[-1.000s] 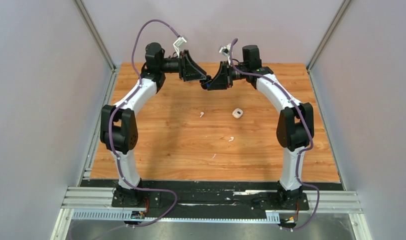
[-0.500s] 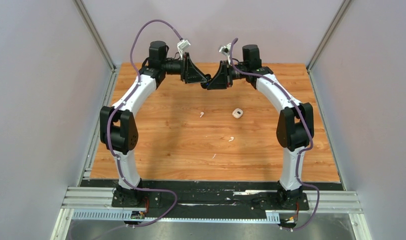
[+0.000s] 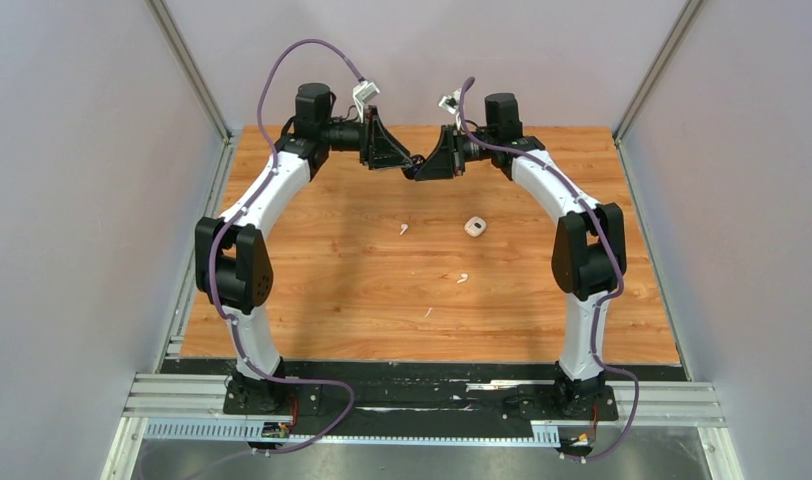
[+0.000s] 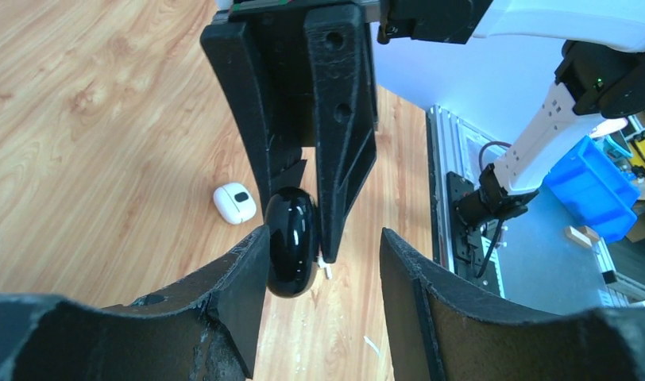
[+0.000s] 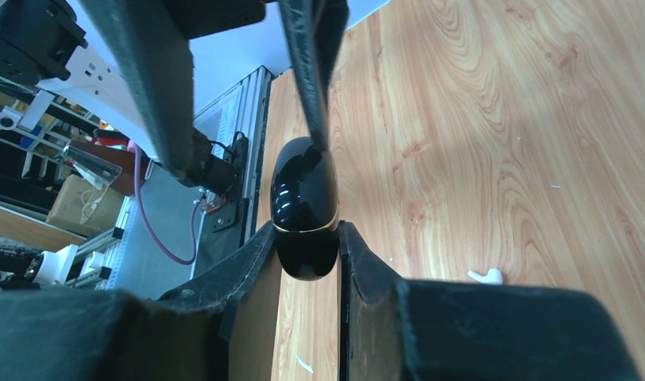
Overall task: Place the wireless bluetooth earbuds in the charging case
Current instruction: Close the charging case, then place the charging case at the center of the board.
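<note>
R tool [image 5: 306, 234] clamped on black charging case [image 5: 303, 190], raised nr desk's [image 3: 312, 290] far edge so L tool [image 4: 323, 238], fingers apart, can prob. open it. White earbuds [image 3: 403, 229] lie mid-desk.

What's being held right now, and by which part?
The right pincer clamps the black charging case by one end; the left pincer is open, gripping nothing.

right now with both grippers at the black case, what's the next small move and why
Probably open the right gripper, then close it again on the black charging case. The right gripper clamps one end in mid-air, and the left jaws stand open on either side of it. The case looks shut, so a new grip seems needed to open it.
</note>
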Motion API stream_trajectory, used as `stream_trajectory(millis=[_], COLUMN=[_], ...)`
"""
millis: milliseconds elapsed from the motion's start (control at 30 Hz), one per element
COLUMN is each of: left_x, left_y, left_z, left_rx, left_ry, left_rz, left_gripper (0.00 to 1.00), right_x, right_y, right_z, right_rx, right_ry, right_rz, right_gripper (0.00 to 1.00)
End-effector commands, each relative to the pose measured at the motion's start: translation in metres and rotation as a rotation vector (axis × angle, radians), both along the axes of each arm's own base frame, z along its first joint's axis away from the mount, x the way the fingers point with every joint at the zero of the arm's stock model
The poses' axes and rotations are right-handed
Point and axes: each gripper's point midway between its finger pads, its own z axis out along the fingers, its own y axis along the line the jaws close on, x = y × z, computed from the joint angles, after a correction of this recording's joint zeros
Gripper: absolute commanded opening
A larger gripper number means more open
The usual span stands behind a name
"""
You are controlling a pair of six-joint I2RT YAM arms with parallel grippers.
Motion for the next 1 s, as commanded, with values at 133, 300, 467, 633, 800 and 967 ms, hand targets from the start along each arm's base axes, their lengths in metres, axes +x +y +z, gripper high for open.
stream_trajectory(millis=[133, 300, 467, 633, 800, 967], left_x=[-0.020, 0.007, 0.029, 0.025, 0.017, 0.012], left_y=[0.000, 0.011, 0.032, 0.040, 0.040, 0.035], left_z=[0.024, 0.006, -0.020, -0.040, -0.052, -0.047], left_rx=[-0.006, 0.105, 0.213, 0.209, 0.213, 0.187], left_ry=[-0.077, -0.062, 0.030, 0.141, 0.189, 0.188], left_rz=[-0.024, 0.162, 0.330, 0.343, 0.328, 0.271], left_gripper=[0.59, 0.63, 0.69, 0.76, 0.86, 0.88], right_x=[0.015, 0.027, 0.033, 0.023, 0.011, -0.001], right_y=[-0.005, -0.038, -0.109, -0.166, -0.203, -0.215], right_z=[-0.007, -0.040, -0.089, -0.118, -0.156, -0.192], right_rx=[-0.007, -0.074, -0.171, -0.242, -0.306, -0.346], right_ry=[-0.010, 0.094, 0.307, 0.397, 0.515, 0.603], right_rz=[-0.057, -0.206, -0.476, -0.627, -0.742, -0.746], right_gripper=[0.00, 0.00, 0.00, 0.01, 0.03, 0.06])
